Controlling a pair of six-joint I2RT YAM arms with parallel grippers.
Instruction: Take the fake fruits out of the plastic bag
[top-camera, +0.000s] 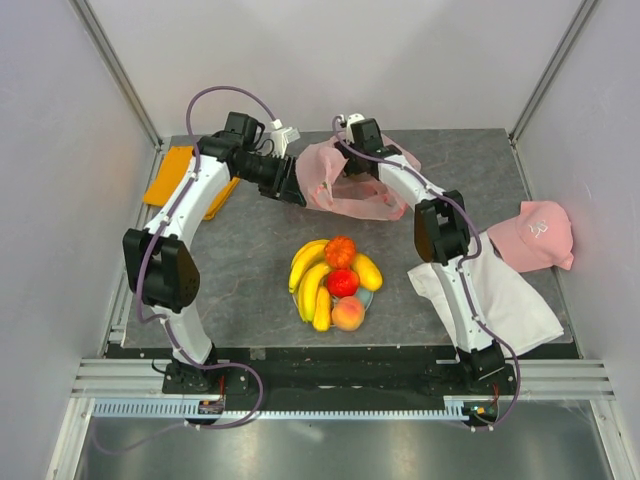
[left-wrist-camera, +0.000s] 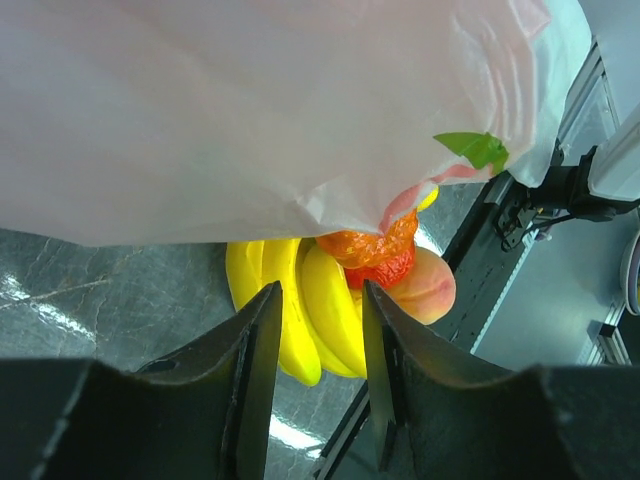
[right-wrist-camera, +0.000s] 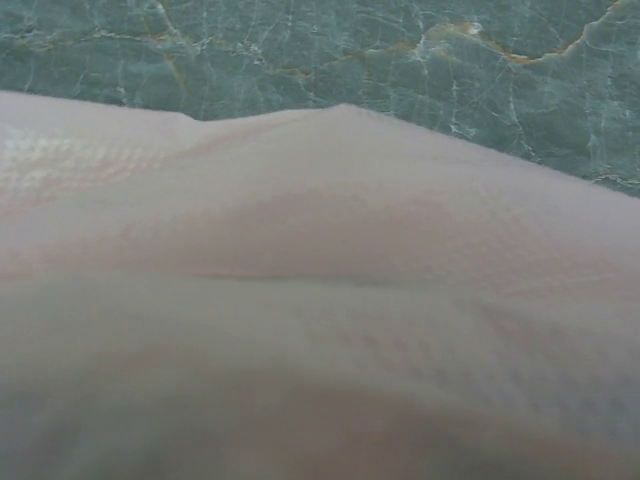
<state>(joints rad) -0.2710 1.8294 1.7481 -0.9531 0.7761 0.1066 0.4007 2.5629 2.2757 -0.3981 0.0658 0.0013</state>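
Observation:
The fake fruits lie in a pile mid-table: a yellow banana bunch (top-camera: 310, 278), an orange piece (top-camera: 340, 250), a red piece (top-camera: 343, 282) and a peach (top-camera: 348, 314). The pink plastic bag (top-camera: 345, 188) hangs lifted behind them. My left gripper (top-camera: 298, 190) is at the bag's left edge. In the left wrist view it (left-wrist-camera: 322, 290) is open and empty, under the bag (left-wrist-camera: 250, 110), with the bananas (left-wrist-camera: 300, 310) beyond. My right gripper (top-camera: 358, 150) is inside the bag. The bag (right-wrist-camera: 320, 330) covers the right wrist view and hides the fingers.
A folded orange cloth (top-camera: 175, 180) lies far left. A pink cap (top-camera: 535, 232) and a white cloth (top-camera: 500, 290) lie on the right beside the right arm. Grey walls and frame posts close in the table (top-camera: 250, 240) on three sides.

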